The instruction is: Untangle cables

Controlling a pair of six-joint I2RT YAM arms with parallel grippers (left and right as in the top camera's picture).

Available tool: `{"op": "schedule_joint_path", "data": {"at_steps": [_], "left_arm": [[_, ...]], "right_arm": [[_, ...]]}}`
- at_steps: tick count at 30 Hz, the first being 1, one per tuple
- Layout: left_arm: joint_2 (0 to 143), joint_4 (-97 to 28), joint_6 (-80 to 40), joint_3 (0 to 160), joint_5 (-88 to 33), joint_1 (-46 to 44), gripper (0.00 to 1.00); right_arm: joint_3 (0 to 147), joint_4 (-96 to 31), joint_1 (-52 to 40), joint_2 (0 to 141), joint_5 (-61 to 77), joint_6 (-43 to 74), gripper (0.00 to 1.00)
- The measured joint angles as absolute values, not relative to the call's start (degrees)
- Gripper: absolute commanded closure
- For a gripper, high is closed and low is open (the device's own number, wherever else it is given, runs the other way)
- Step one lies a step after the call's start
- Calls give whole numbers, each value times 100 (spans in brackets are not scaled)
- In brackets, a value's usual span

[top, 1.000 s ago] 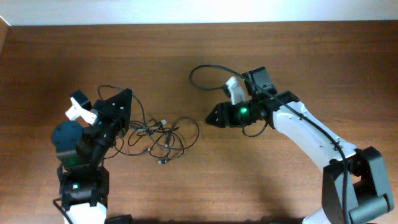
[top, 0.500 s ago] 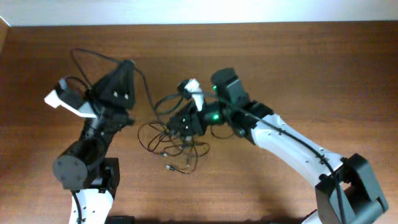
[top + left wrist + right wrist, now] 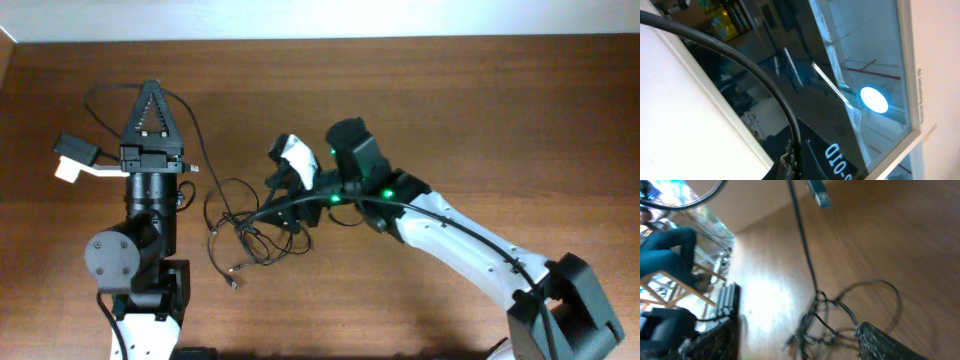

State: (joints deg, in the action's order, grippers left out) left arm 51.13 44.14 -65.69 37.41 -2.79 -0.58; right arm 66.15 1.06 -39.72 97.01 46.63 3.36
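Where the overhead camera looks down on the brown wooden worktop, the cables lie as a loose tangle between the two arms. Two small plug ends trail toward the arms' bases. One strand climbs from the tangle to the left gripper, whose fingers are drawn together to a point. The strand crosses that tip and seems pinched there. The right gripper hangs over the tangle's right side, and its wrist hides the strands beneath it. Green lights glow on that arm. No writing is legible in this view.

From the left wrist, the lens faces a dark glass pane in a white frame. Pale characters sit low on the glass, turned and cut off, too unclear to read. A line of small print runs up the frame, too small to read. A bright oval reflection shows in the pane. A black cord arcs close across the lens to the bottom edge. The gripper's fingers cannot be made out here.

From the right wrist, which is blurred, the two textured fingers stand wide apart and grip nothing. The knot of cables lies on the worktop between them. A taut strand rises from the knot to the top edge, past a grey plug. Blue-clad legs and a wooden chair show behind.
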Motion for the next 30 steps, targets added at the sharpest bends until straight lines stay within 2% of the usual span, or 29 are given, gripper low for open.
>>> {"op": "schedule_joint_path", "data": {"at_steps": [4,5,6,7,8,9,11,13,14,16,17,20,21,23,25,26,27,30], "left_arm": [[5105,3813,-6733,4313,-276,-58,100],[5103,3745,-6735,4405,-279,-58,100],[5105,3730,-6785,4491,-279,-58,100],[5098,3726,-6864,4536,-279,-58,100],[5098,3715,-6888,4556,-279,-58,100],[5098,3706,-6930,4578,-207,-58,100],[5105,3566,-6928,4589,-3,-5,100],[5234,3293,-6812,4584,8,272,100],[5262,2974,-6770,4569,-47,486,100],[5325,2565,-6707,4552,-329,873,100],[5343,2303,-6635,4523,-497,1203,100],[5315,1855,-6530,4530,-843,1621,100],[5299,1634,-6506,4545,-888,1645,100],[5288,1286,-6337,4565,-899,1678,100],[5282,1219,-5771,4713,3,2043,100],[5282,982,-5481,4781,268,2043,100],[5317,563,-5043,4797,753,2045,100],[5629,-78,-4705,4836,1142,2062,100]], "right_arm": [[6600,1957,-4425,10674,5057,991,13],[6617,2143,-4558,10836,4871,1168,24],[6615,2239,-4733,10993,4460,1363,55],[6615,2222,-4919,11102,3778,1603,77],[6615,2185,-4993,11120,3446,1712,90],[6635,1802,-5019,11131,2910,1887,96],[6768,235,-4803,11078,2287,1955,96],[6921,-823,-4274,10903,2185,1876,96],[6989,-1573,-3675,10687,2239,1629,96],[7061,-2121,-2943,10438,2342,1382,96],[7035,-2665,-2187,10112,2475,1216,96],[6945,-3203,-923,9461,2731,976,95],[6901,-3448,-698,9161,2797,913,90],[6842,-3642,-414,8676,2705,803,87],[6748,-3782,-95,8388,1826,727,89],[6720,-3822,12,8200,1024,731,94],[6716,-3820,3,7961,484,755,94],[6716,-3826,3,7653,-539,1184,96]]}}
